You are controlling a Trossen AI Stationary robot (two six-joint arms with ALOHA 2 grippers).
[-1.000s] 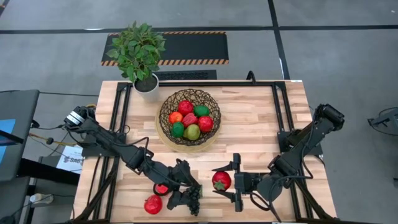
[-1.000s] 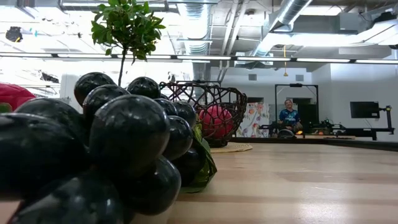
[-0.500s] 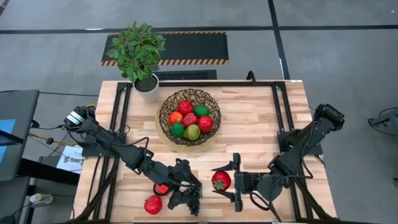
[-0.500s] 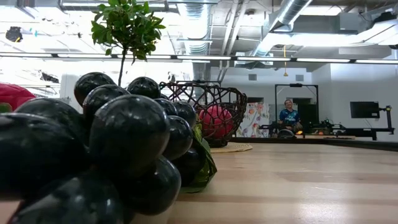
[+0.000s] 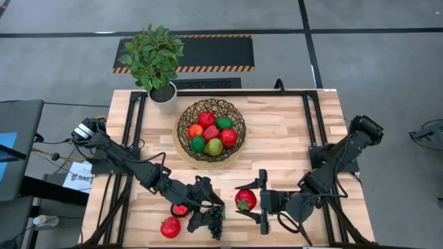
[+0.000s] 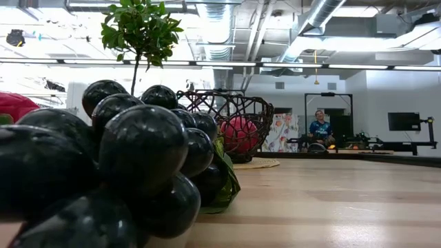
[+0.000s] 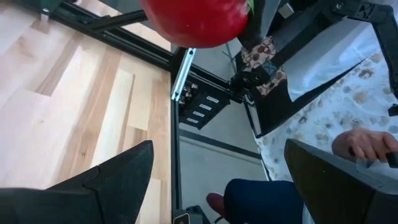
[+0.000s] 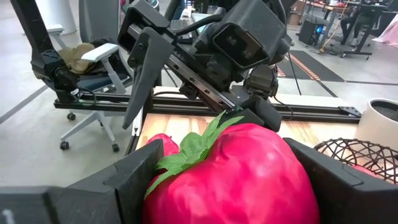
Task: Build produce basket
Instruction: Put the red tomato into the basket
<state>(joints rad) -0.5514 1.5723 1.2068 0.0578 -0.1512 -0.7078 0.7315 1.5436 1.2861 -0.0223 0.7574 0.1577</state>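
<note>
Glossy red plastic strawberry (image 5: 245, 200) sits between the right gripper (image 5: 250, 200) fingers, gripped at its sides, 6 o'clock of the basket (image 5: 211, 129).
Likely light, stiff, slippery: hold across the widest part; left gripper (image 5: 208, 216) open over the grape bunch (image 5: 215, 221).

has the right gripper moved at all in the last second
No. The right gripper, closed on the red fruit, sits at the same spot below the basket in the high view.

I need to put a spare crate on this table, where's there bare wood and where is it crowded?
Bare wood lies between the basket and the right arm's frame rail, and the strip between basket and grippers. The near edge is crowded: left gripper, grape bunch, right gripper around a red fruit.
</note>
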